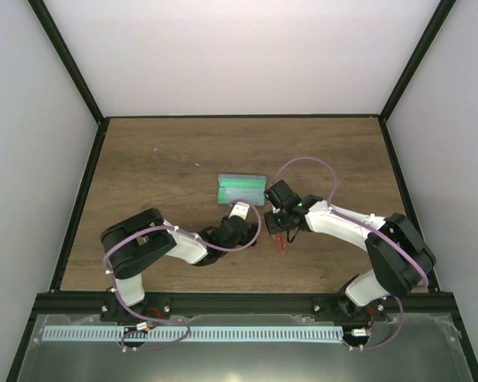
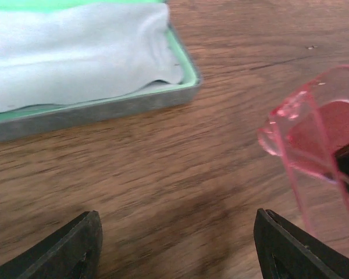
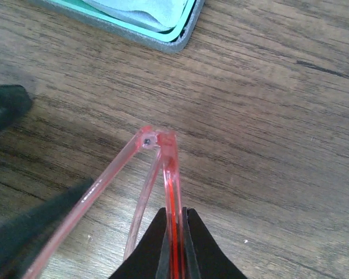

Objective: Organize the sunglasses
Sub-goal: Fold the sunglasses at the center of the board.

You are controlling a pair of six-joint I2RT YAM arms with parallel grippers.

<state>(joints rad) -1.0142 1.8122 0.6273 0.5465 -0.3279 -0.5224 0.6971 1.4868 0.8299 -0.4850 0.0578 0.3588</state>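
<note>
Sunglasses point(image 3: 170, 174) are pinched tight in the right gripper point(image 3: 174, 220) near the middle of the table point(image 1: 159, 159), their long side pointing toward the open case point(image 3: 180, 40) just far and left, while the left gripper point(image 2: 174, 247) sits wide open and empty close by.

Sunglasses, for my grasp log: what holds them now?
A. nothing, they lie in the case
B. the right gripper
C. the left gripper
B: the right wrist view shows the right gripper shut on the red frame of the sunglasses, while the left gripper stands open.
</note>
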